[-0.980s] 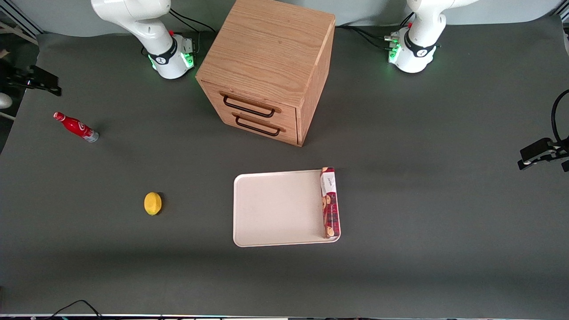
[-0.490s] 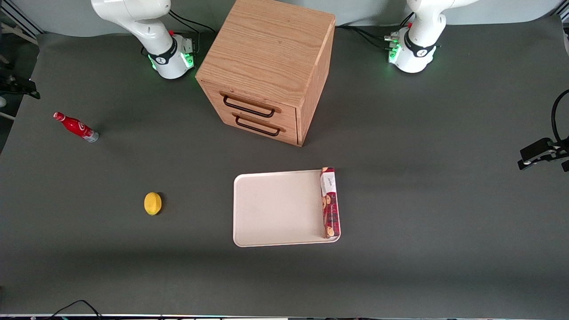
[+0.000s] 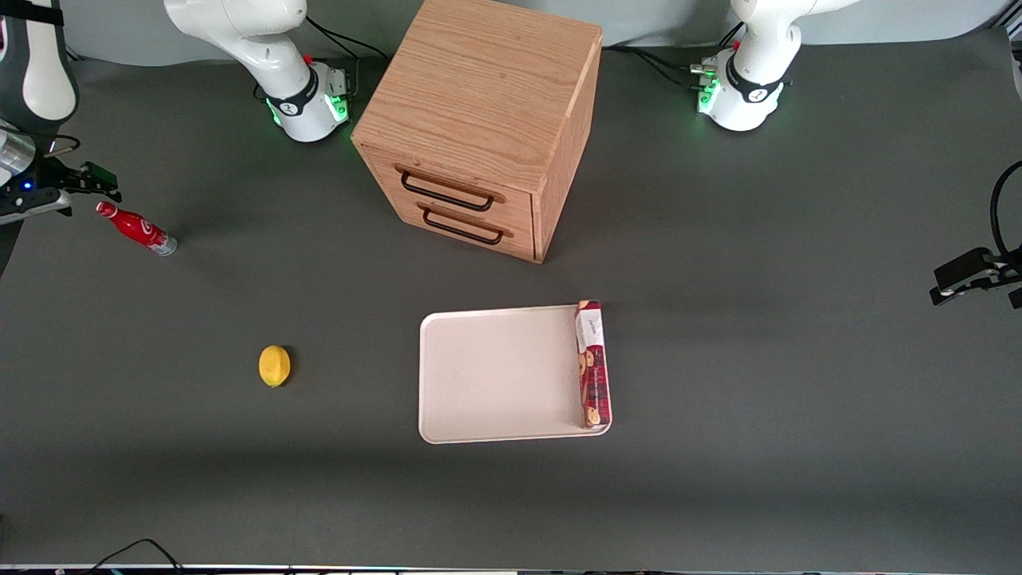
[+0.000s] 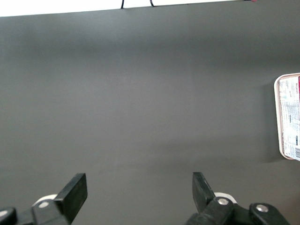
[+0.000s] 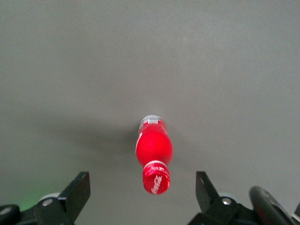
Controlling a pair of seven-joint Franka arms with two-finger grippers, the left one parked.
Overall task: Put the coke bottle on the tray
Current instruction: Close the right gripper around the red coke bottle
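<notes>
Right now the gripper (image 3: 84,182) hangs above the table at the working arm's end, close over the capped end of the coke bottle (image 3: 137,229), with its fingers (image 5: 77,192) spread wide apart and nothing between them. Wrist view: the bottle (image 5: 154,156) stands upright on the dark grey table (image 3: 758,383), red cap toward the camera, silvery base on the mat, and it sits between the two fingertips as seen from above (not touched, fingers are higher than the cap). Front view shows it standing free, well apart from everything else. Lemon (image 3: 275,366) lies nearer the front camera than the bottle, alone on the mat. Tray (image 3: 495,375) lies flat near the table's middle, nearer the front camera than the wooden drawer box (image 3: 483,128), well apart from the bottle. Long red biscuit packet (image 3: 593,364) lies on the tray along the rim toward the parked arm's end; rest of the tray surface is bare. Drawer box has two drawers with dark handles, both closed.
</notes>
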